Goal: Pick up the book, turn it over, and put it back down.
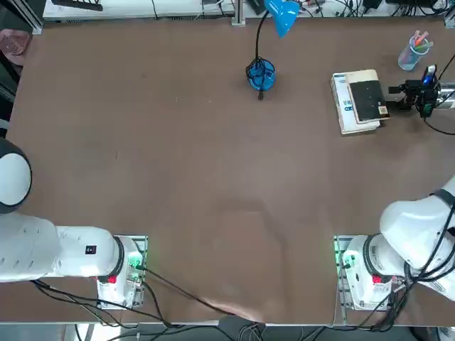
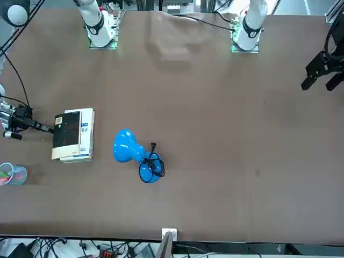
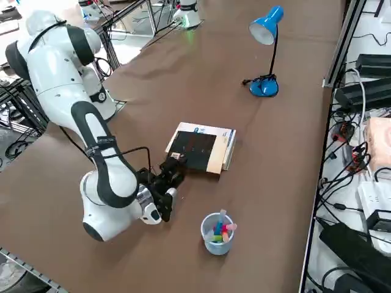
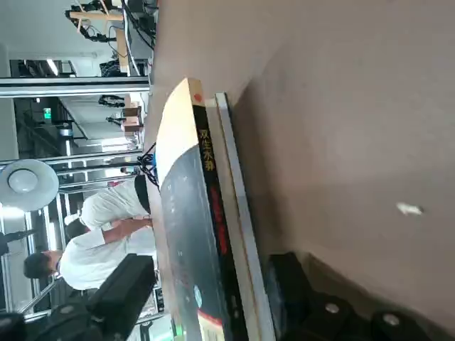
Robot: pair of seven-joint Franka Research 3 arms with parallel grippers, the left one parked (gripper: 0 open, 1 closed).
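here the right gripper [image 1: 395, 96] lies low and level at the edge of the book [image 1: 361, 100], its fingers [image 4: 124, 295] spread wide with one above the dark cover and the other [image 4: 288, 288] below, down by the table; nothing is pinched yet. this sideways approach appears chosen so the jaws can straddle the book's thickness, a hold that suits lifting and turning it over. the book lies flat between and just ahead of the fingertips, with what looks like a second, paler volume under the dark one. beside the gripper stands a cup of pens [image 1: 414, 51]; beyond the book, well apart, a blue desk lamp [image 1: 261, 73]. the brown table [image 1: 178, 177] is otherwise bare. people sit in the room beyond.
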